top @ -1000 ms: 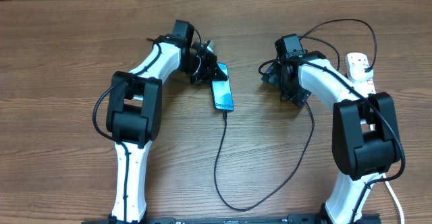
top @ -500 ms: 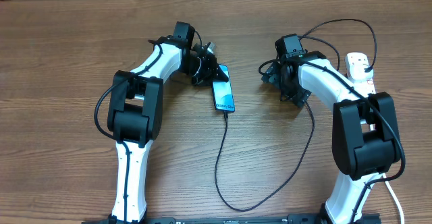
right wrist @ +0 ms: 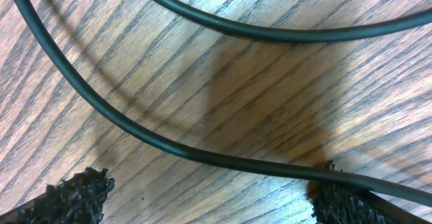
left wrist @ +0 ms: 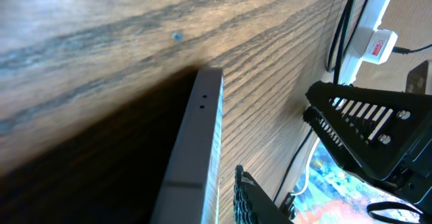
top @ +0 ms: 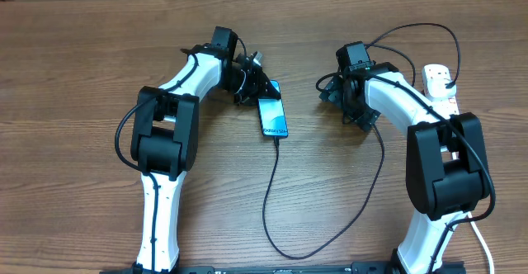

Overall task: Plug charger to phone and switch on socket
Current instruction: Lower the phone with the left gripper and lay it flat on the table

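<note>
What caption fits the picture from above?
Left gripper by the phone, charger cable running from its near end across the wooden table.

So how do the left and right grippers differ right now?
The left gripper sits at the far end of the phone. The right gripper is off to the side, apart from the phone, over the charger cable. The right gripper's fingertips are spread apart and grip nothing, while I cannot tell whether the left gripper is open or shut. Both are low at the wooden table.
</note>
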Controlling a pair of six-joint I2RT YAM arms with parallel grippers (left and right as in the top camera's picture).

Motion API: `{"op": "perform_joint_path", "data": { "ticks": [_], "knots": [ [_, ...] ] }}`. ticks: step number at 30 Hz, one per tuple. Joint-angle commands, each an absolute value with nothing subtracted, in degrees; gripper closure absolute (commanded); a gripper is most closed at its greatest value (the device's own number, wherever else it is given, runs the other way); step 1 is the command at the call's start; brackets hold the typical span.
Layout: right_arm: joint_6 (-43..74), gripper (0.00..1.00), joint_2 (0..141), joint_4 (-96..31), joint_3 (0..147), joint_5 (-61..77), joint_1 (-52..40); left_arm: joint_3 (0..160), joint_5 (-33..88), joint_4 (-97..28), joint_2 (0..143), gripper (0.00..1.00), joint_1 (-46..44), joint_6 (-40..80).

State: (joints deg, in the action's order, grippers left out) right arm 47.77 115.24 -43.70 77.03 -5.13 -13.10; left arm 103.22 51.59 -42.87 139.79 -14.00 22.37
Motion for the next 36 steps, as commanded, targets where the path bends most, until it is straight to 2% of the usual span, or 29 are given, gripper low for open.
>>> {"op": "perform_joint_path", "data": {
  "ticks": [1, 5, 8, 13, 18, 23, 36],
  "knots": [
    [47.99, 0.0, 115.74, -43.86, 76.47, -4.21, -13.1, 103.11, 49.58, -44.21, 141.36, 0.76, -12.73, 22.33],
    [47.99, 0.0, 115.74, -43.86, 76.47, -4.21, -13.1, 103.11, 49.58, -45.36, 141.36, 0.76, -11.92, 22.35],
    [47.99, 0.0, 115.74, -43.86, 76.47, -4.21, -13.1, 103.11, 49.56, -46.35, 141.36, 0.71, -11.46, 22.35],
    [47.99, 0.0, 115.74, -43.86, 76.47, -4.21, -13.1, 103.11, 49.54, -46.5, 141.36, 0.31, -11.22, 23.51],
    [47.99, 0.0, 115.74, -43.86, 76.47, -4.21, -13.1, 103.11, 48.84, -46.5, 141.36, 0.22, -11.22, 24.93],
    [47.99, 0.0, 115.74, -43.88, 76.47, -4.21, -13.1, 103.11, 48.45, -46.54, 141.36, 0.0, -11.22, 25.26],
    [47.99, 0.0, 115.74, -43.88, 76.47, -4.21, -13.1, 103.11, 42.83, -48.38, 141.36, 0.0, -11.22, 28.38]
  ]
}}
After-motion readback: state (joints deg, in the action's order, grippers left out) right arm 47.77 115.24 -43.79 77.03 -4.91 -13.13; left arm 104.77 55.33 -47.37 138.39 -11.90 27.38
